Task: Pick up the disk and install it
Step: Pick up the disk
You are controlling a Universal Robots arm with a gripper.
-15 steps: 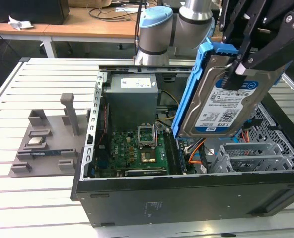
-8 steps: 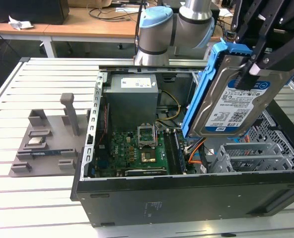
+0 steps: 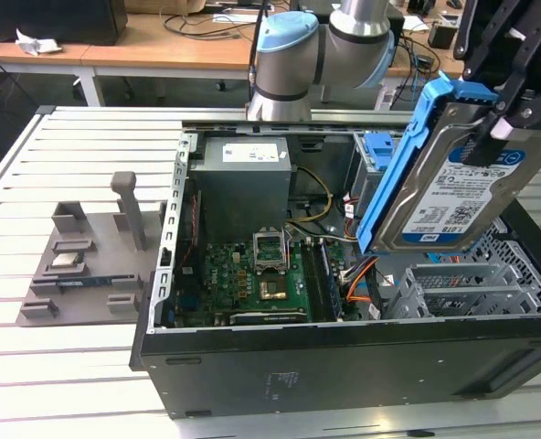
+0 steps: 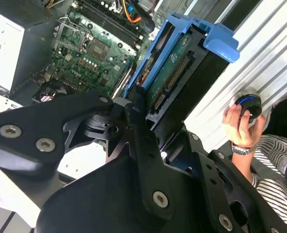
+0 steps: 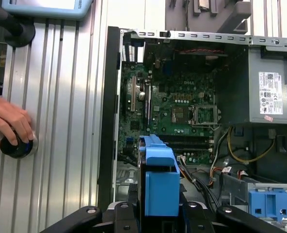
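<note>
The claw [image 3: 501,126] is clamped on the disk [image 3: 440,197], which hangs below it in the air, steeply tilted, long axis running up toward the claw. The disk sits over the open computer case [image 3: 344,352], just above the grey drive cage [image 3: 462,285] at the exterior view's right
</note>
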